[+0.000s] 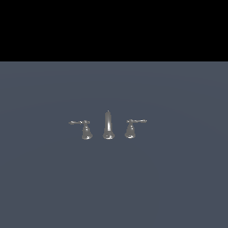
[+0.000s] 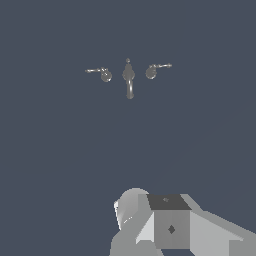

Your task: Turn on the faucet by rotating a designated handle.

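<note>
The faucet is a small chrome three-piece set on the grey floor. Its slim upright spout (image 1: 108, 125) stands in the middle, and it also shows in the wrist view (image 2: 129, 79). The handle (image 1: 83, 127) has a bell-shaped base and a thin lever pointing to the exterior view's left. In the wrist view the handle (image 2: 101, 73) is small and far off. My gripper shows at the bottom of the wrist view, but not in the exterior view.
The twin handle (image 1: 132, 126), with its lever pointing to the exterior view's right, stands on the other side of the spout and also shows in the wrist view (image 2: 155, 70). My grey and white gripper fills the wrist view's edge.
</note>
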